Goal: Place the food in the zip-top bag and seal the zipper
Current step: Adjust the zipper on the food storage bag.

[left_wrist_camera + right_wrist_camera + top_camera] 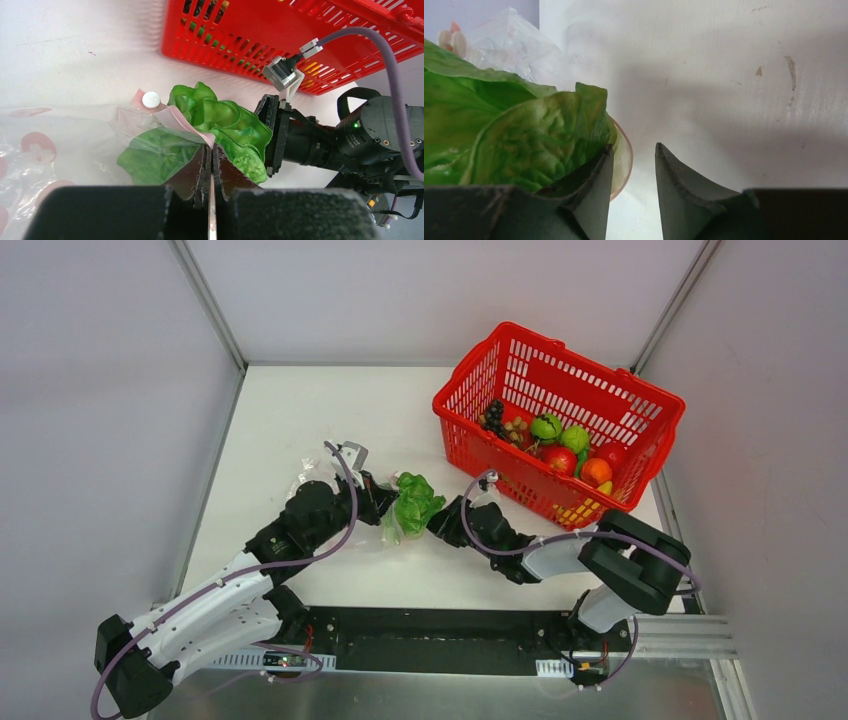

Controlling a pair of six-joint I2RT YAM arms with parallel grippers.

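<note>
The clear zip-top bag (312,478) lies left of centre on the table. My left gripper (374,498) is shut on its mouth edge, and the pink zipper (184,125) runs up from the closed fingertips (205,157). A green lettuce (415,502) sits at the mouth, its left part under the clear film (152,155) and its right part (235,130) sticking out. My right gripper (442,520) is just right of the lettuce. It is open with the bag's pink-edged rim between its fingers, and the lettuce (524,135) lies against the outside of its left finger.
A red mesh basket (560,350) stands at the back right. It holds dark grapes (494,412), a green fruit (546,426), a red fruit (558,460) and an orange fruit (596,472). A white slider (151,99) sits on the zipper's far end. Grey walls enclose the table.
</note>
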